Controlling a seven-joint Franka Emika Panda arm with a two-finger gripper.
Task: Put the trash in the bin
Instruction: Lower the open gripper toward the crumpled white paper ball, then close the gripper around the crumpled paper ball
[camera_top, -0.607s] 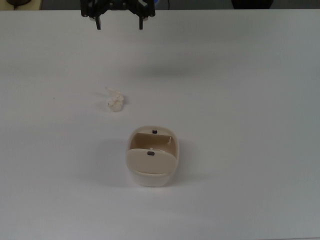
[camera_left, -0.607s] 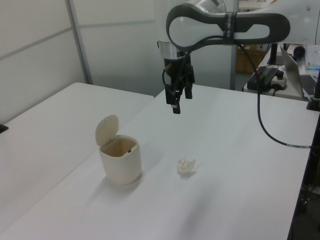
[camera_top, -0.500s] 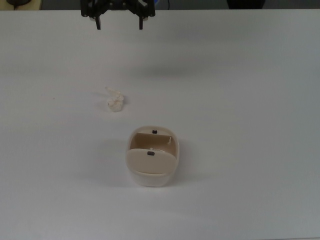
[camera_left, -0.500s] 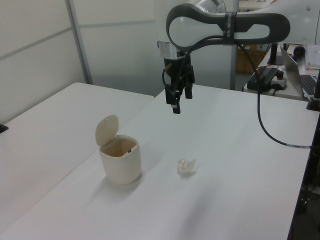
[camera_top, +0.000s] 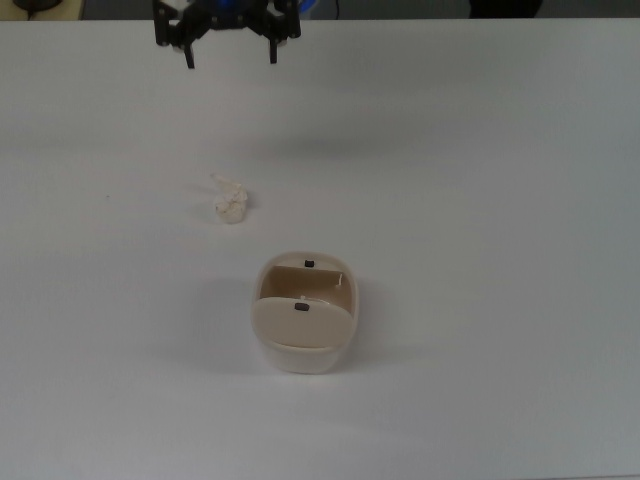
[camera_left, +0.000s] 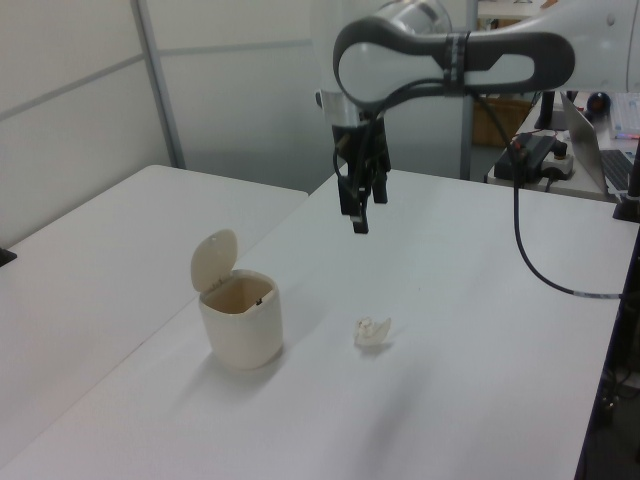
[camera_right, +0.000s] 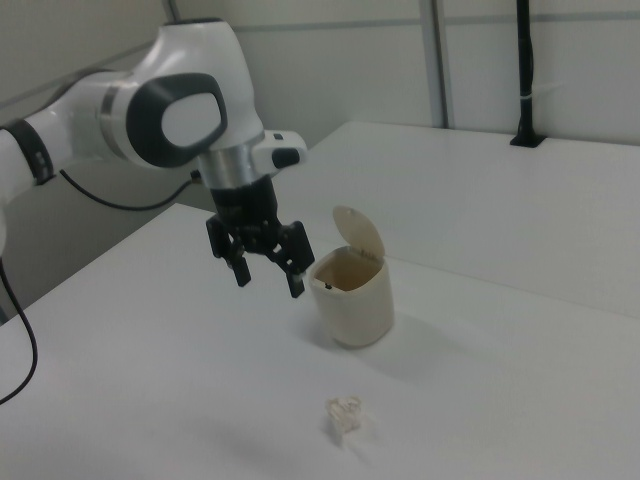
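**End effector spread wide above the counter, trash lying loose**

The end effector (camera_right: 268, 277) hangs in the air over the white counter (camera_top: 480, 200), its two dark fingers spread wide apart with nothing between them. In the top view it sits right at the upper edge (camera_top: 230, 55), fingers pointing down toward the surface. The left view catches it side-on (camera_left: 358, 215), dangling from the white and grey arm (camera_left: 450, 60) that arches in from the left view's right.

Down on the counter, the trash (camera_top: 231, 204), a lumpy little wad of white paper, lies by itself, untouched, well below the fingers. In the top view it rests up and to the left of the bin (camera_top: 303, 345), near it but clearly apart. In the right view the wad (camera_right: 345, 418) lies in front of the bin (camera_right: 352, 300); in the left view it lies to the bin's right (camera_left: 372, 333).

The bin stands upright, cream-beige, its flap lid (camera_left: 213, 260) tipped up and the mouth open. A small dark mark shows on the lid, another on the rim.
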